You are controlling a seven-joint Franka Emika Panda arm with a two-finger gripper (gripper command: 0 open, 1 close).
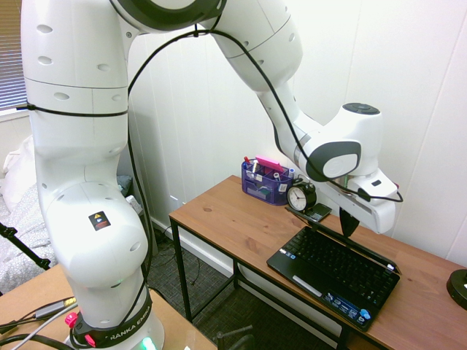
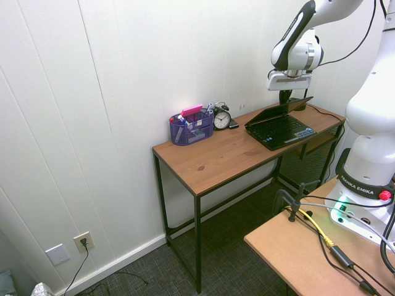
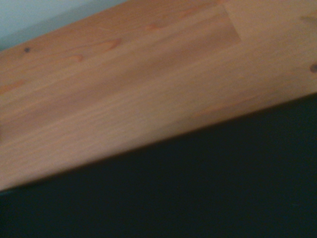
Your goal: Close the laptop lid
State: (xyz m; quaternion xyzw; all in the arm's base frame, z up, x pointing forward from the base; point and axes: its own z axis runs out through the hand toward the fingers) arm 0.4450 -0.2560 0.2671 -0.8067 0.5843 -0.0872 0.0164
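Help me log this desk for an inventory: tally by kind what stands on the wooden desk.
Laptop, lid tilted low over the keys, not yet shut: 1
Alarm clock: 1
Blue mesh organiser with pens and a pink item: 1
Round black object at the desk's end, cut off by the picture's edge: 1
Black phone: 1
Total: 5

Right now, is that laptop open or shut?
Partly open, nearly shut. The laptop lid tilts low over the keyboard, a gap remaining at the front. The shut gripper is down on its back.
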